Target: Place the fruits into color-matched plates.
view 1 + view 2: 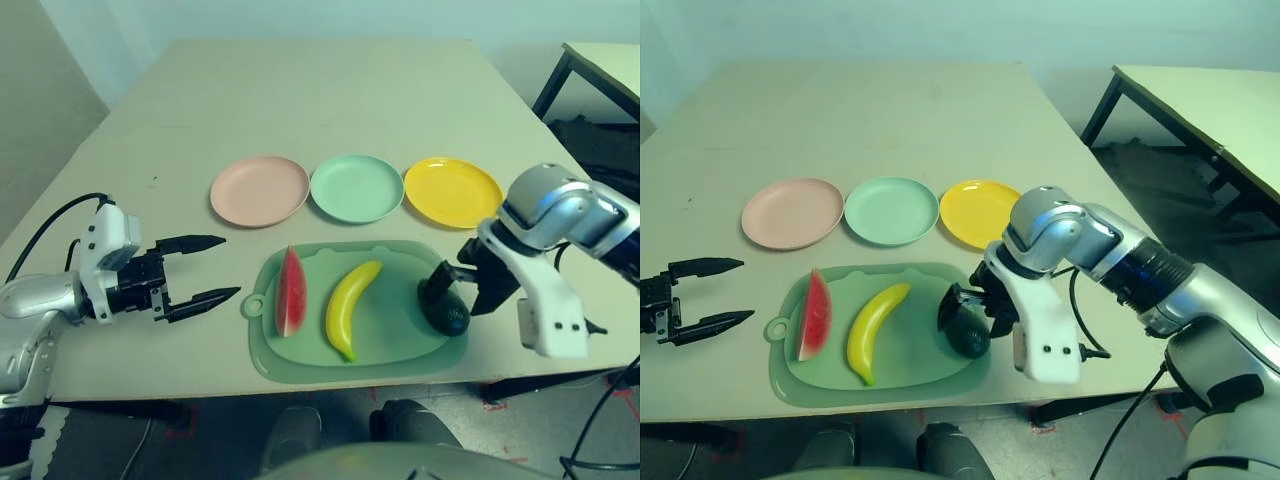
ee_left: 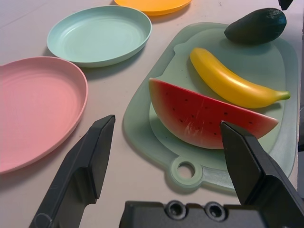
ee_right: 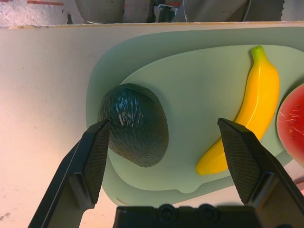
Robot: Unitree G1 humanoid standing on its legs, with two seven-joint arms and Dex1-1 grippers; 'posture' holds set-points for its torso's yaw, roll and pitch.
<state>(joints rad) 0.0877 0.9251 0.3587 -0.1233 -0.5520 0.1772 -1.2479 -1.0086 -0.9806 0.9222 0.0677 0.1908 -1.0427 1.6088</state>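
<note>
Nearest, at the table's point(image 1: 330, 90) front edge: a pale green mat point(image 1: 390, 345) with a ring tab at its left corner, carrying all three fruits. Watermelon wedge point(image 1: 290, 292) at the mat's 9 o'clock side, standing on its rind edge, red face showing; banana point(image 1: 351, 307) at the centre, lying slantwise with its tip toward 7 o'clock; avocado point(image 1: 446, 312) at the 3 o'clock side, near the mat's right rim. None touching another. Over the avocado, the right gripper point(image 3: 164, 137), spread wide and grasping nothing, one finger just beside the avocado's outer flank, the other out over bare mat between avocado and banana; seen from the head, black fingers partly covering the avocado's top. At 9 o'clock from the mat, well clear of it above bare tabletop, the left gripper point(image 1: 200, 268), likewise released and empty, fingers parted and pointing toward the watermelon, with nothing between it and the mat's tab. Farther back, at 12 o'clock from the mat, a row of three round plates, apart from the mat and almost rim to rim: pink plate point(image 1: 259, 190) at the left, mint green plate point(image 1: 356, 187) in the middle, yellow plate point(image 1: 452, 191) at the right. All three plates bare inside. Beyond the table's right corner, part of a second table point(image 1: 1200, 100) with a dark leg.
</note>
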